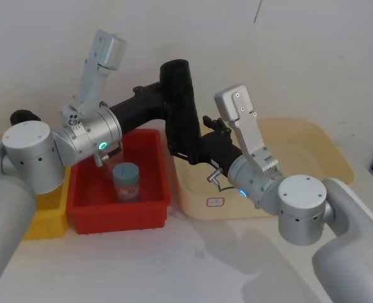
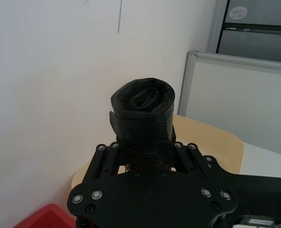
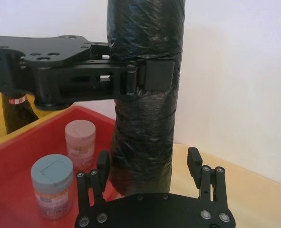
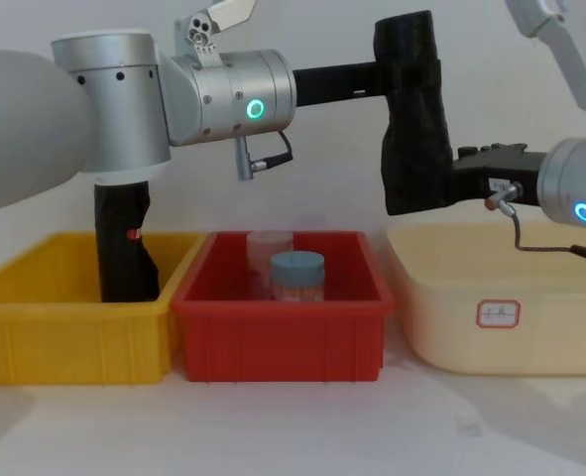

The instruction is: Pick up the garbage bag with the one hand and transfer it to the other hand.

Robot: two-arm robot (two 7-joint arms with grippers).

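Note:
The garbage bag, a thick black crinkled roll, hangs upright in the air above the gap between the red bin and the beige tub. My left gripper, the one with the green ring, is shut on the bag near its top; in the right wrist view its fingers clamp the roll. My right gripper, the one with the blue ring, sits at the bag's lower end with its jaws open on either side. From the chest view this right gripper reaches in from the right.
Below the left arm, a red bin holds a blue-lidded jar and a second jar. A yellow bin at the left holds a slim black roll. The beige tub lies under the right arm.

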